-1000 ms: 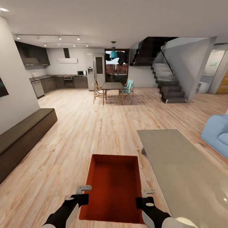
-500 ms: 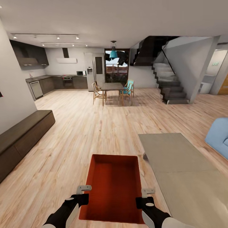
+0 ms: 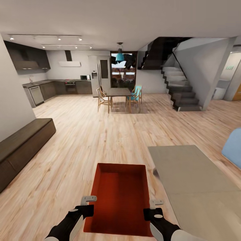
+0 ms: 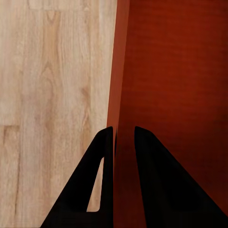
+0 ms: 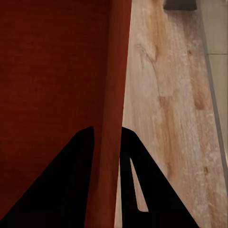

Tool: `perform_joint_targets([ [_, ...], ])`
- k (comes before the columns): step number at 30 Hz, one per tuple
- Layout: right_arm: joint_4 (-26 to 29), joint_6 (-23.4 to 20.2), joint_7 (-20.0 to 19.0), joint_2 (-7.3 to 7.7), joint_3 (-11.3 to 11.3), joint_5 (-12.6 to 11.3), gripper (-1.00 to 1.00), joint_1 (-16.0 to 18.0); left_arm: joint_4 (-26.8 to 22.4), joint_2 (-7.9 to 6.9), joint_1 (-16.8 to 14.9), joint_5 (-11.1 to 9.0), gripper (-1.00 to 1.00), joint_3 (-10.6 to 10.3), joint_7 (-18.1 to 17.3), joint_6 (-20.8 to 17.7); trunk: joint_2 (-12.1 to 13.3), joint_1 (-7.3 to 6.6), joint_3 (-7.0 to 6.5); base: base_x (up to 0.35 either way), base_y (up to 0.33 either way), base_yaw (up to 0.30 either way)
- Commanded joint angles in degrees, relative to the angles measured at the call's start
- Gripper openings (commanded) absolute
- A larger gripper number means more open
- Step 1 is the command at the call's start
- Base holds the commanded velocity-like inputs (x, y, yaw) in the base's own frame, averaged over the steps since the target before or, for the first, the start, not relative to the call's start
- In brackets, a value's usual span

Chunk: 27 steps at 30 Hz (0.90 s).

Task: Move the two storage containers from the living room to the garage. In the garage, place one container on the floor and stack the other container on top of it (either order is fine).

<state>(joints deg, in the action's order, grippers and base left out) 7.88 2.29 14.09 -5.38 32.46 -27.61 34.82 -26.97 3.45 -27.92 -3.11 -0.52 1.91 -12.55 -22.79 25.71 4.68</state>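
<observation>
1. Orange-red storage container [image 3: 120,197] held low in front of the robot, between both arms, above the light wood-plank floor [image 3: 83,144]; open top, nothing visible inside.
2. Left gripper [image 3: 87,201] clamped narrow on the container's left wall; in the left wrist view, one finger [image 4: 97,180] outside the wall, the other inside the bin, wall [image 4: 118,95] pinched between.
3. Right gripper [image 3: 155,203] clamped narrow on the container's right wall; in the right wrist view, fingers [image 5: 137,185] straddling the wall [image 5: 116,95], one inside, one outside.
4. Glass coffee table [image 3: 194,187] just beside the container on the right, apart from it.
5. Blue sofa [image 3: 234,147] at the far right edge, partly cut off.
6. Dark low cabinet [image 3: 23,144] along the left wall.
7. Further ahead: dining table [image 3: 117,92] with wooden and teal chairs, kitchen counters [image 3: 57,87] at back left, staircase [image 3: 180,90] at back right.
8. Only one container seen here.
</observation>
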Motion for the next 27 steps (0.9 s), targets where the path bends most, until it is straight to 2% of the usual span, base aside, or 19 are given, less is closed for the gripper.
perform_joint_targets([
  [1, -1.46, 0.35, 0.31, 0.02, 0.85, -1.48, -1.00, 0.08, -0.27, -0.04, -0.03, 0.64, -1.00, -0.54, 0.64, 0.16, -0.12, 0.07, 0.12, 0.322, 0.000, 0.000],
  [27, -1.46, 0.35, 0.27, 0.02, 0.85, -1.48, -1.00, 0.08, -0.27, -0.02, -0.03, 0.64, -1.00, -0.54, 0.64, 0.07, -0.12, 0.07, 0.12, 0.322, 0.000, 0.000],
])
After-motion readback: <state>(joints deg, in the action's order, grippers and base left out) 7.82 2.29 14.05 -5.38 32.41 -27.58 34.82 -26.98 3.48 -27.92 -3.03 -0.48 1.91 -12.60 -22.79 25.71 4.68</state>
